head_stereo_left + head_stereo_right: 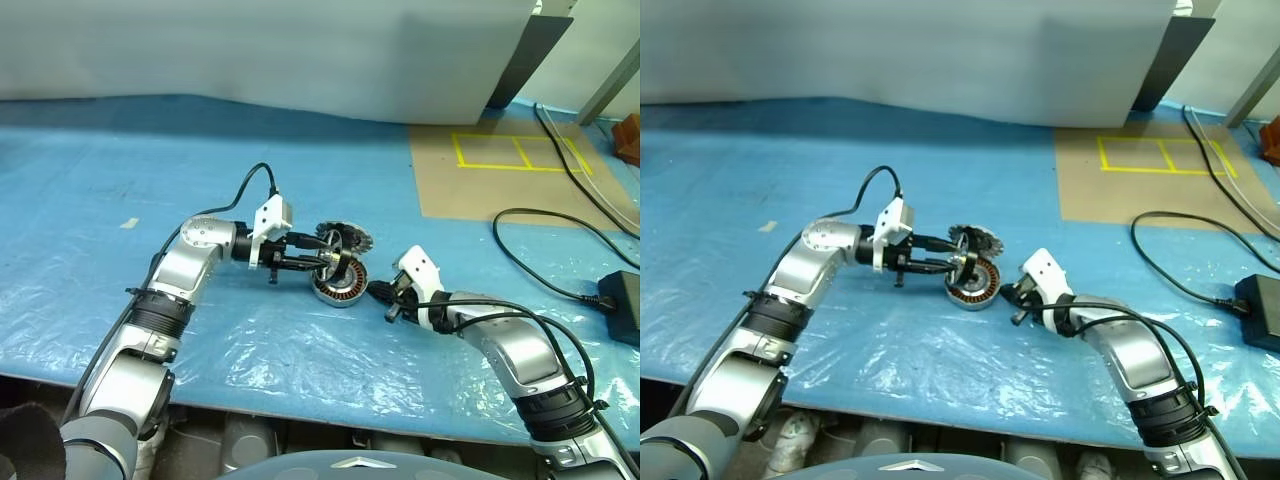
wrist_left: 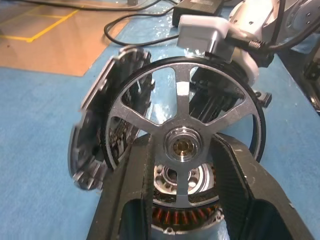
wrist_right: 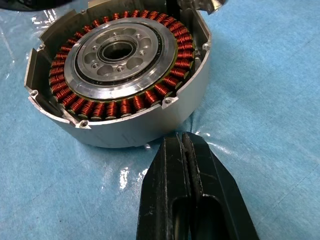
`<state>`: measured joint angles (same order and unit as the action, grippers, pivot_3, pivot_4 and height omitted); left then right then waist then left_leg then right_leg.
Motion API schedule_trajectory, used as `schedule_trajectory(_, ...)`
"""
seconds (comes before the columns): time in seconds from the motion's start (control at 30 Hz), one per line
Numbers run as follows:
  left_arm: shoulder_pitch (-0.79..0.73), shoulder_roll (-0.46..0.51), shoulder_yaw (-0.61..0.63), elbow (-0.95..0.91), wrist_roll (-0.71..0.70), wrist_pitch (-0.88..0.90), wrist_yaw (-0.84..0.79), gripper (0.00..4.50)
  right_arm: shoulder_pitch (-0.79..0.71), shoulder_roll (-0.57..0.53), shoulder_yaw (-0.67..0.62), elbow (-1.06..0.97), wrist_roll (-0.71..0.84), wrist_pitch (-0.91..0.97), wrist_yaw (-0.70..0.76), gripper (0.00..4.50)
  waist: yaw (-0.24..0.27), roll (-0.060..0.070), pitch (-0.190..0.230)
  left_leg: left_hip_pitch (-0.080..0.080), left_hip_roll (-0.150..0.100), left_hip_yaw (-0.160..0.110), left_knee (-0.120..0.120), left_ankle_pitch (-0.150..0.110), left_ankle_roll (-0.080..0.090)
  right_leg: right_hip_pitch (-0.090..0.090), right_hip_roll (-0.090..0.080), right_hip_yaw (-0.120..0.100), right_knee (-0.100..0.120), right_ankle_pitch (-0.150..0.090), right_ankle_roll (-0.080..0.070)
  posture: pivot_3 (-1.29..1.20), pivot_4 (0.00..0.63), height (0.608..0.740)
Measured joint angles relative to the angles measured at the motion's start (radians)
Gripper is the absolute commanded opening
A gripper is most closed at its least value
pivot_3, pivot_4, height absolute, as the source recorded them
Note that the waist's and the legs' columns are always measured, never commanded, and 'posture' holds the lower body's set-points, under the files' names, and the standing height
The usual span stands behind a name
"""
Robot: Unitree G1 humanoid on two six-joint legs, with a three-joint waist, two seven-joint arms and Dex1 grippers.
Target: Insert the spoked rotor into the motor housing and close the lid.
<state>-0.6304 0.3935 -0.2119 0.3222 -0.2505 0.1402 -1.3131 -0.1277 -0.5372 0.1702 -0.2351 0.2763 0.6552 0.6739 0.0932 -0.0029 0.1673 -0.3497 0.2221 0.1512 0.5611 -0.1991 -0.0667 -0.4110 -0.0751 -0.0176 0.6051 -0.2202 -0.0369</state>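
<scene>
The housing [image 3: 120, 75] sits on the blue plastic sheet [image 1: 300, 350] covering the desk, open side up, with its ring of copper windings around a silver centre in full sight. It serves here as the landmark.

The left pincer [image 1: 318, 260] reaches in from the housing's left side and holds the rotor [image 2: 185, 145] upright on edge, just above the housing's near-left rim. Its two black fingers [image 2: 132, 185] are partly spread and clamp the wheel from both sides, near the hub; in the left wrist view the windings show directly beneath the rotor. The rotor is not yet seated in the housing.

The lid [image 1: 352, 238] stands tilted on edge just behind the housing, finned face towards the rotor; whether it touches the housing's far rim I cannot tell.

The right pincer [image 3: 184, 145] rests on the sheet just to the right of the housing, pointing at its side wall. Its fingers are pressed together with nothing between them, and the tips stop just short of the wall.

Well to the right of the housing, black cables [image 1: 545, 250] run across the sheet and a brown mat with yellow tape lines [image 1: 515, 150].
</scene>
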Motion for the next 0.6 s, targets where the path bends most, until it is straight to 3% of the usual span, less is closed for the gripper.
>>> schedule_trajectory(0.6, 0.003, -0.001, -0.04, 0.011, 0.073, -0.058, 0.018, 1.36, -0.006, 0.003, 0.003, -0.032, -0.001, 0.044, -0.024, 0.0, 0.0, 0.0, 0.0, 0.0, 0.0, 0.0, 0.0, 0.0, 0.0, 0.001, 0.0, 0.0, 0.0, 0.0, 0.0, 0.0, 0.15, 0.74)
